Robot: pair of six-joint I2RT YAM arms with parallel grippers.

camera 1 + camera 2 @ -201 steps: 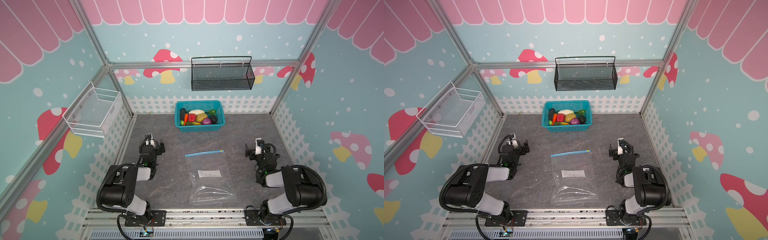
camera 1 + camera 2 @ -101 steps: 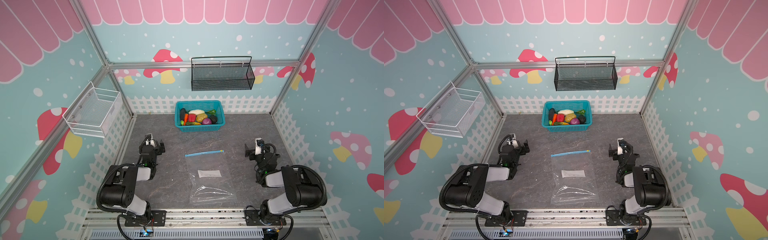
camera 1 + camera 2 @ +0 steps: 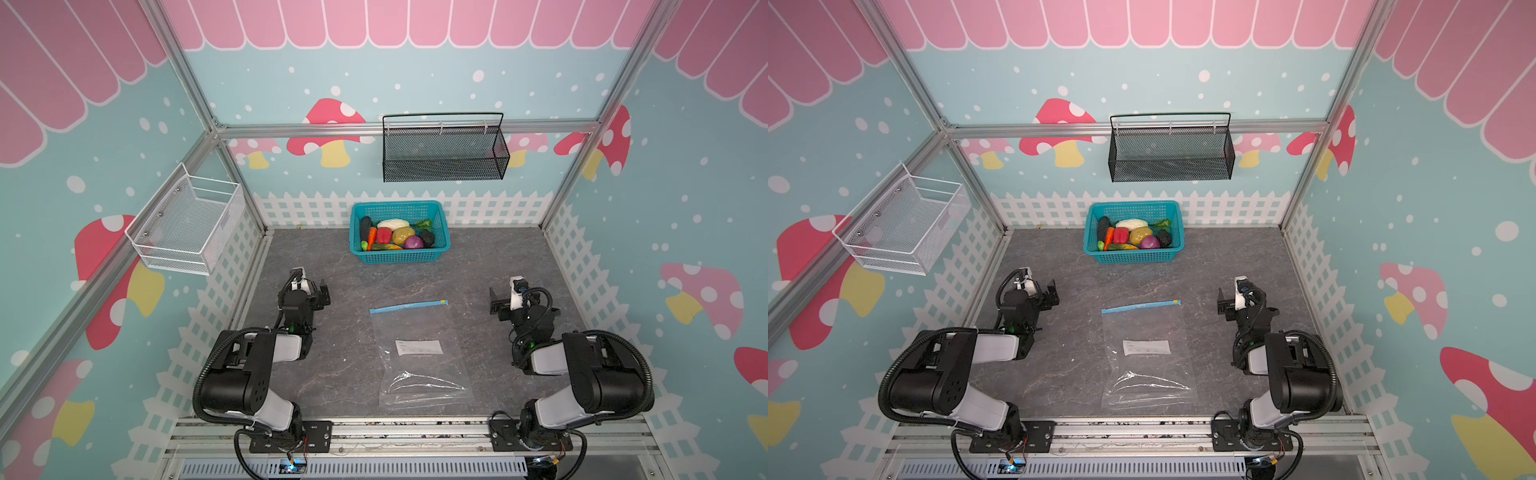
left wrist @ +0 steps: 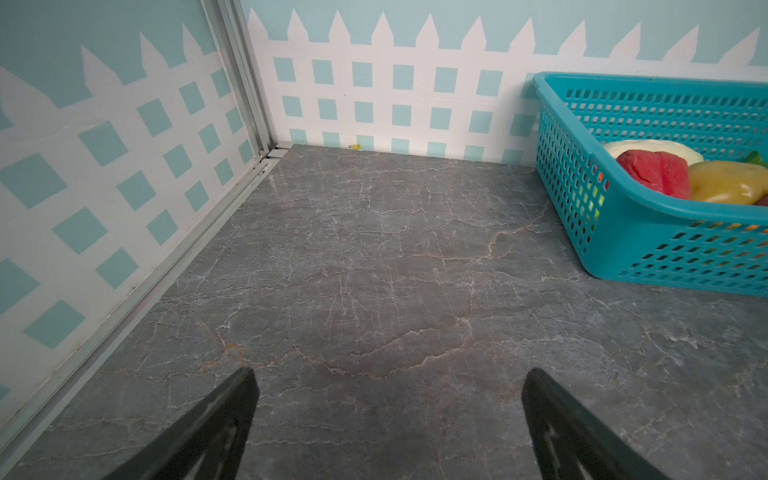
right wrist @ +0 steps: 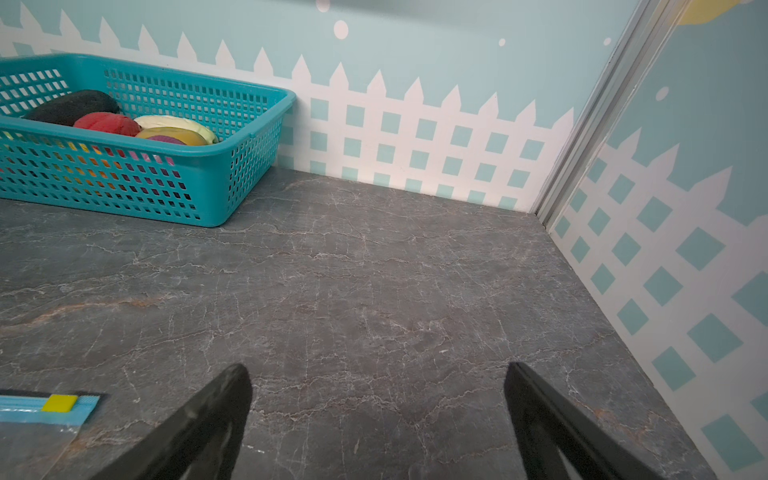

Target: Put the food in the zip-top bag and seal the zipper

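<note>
One grey marbled tabletop (image 3: 332, 374) carries everything that matters, and lying flat on its middle, between the two arms, is the zip-top bag (image 3: 415, 328), clear and crinkled at its near end, with a white label (image 3: 419, 347) on it. Above the far edge a black mesh basket (image 3: 444, 160) hangs on the back wall, and a white wire basket (image 3: 187, 224) hangs on the left wall. On the table against the far wall, well apart from the bag, stands a teal lattice basket (image 3: 401, 257), and all the food (image 3: 399, 237) is piled inside it. The left gripper (image 4: 390, 376) hangs over bare table left of the bag with its jaws spread wide and nothing between them; the right gripper (image 5: 378, 370) does the same on the right, just beside the bag's far right corner. In the teal basket a dark eggplant (image 3: 365, 227) lies at the left, with an orange carrot (image 3: 372, 237) and a red piece (image 3: 383, 235) next to it. A white radish (image 3: 392, 224) lies along the far side, a yellow potato (image 3: 401, 235) sits in the middle and a purple onion (image 3: 413, 243) toward the near right. The zipper (image 3: 405, 306), a thin light-blue strip, runs along the bag's far edge, with its small yellow slider (image 3: 443, 301) at the right end.
</note>
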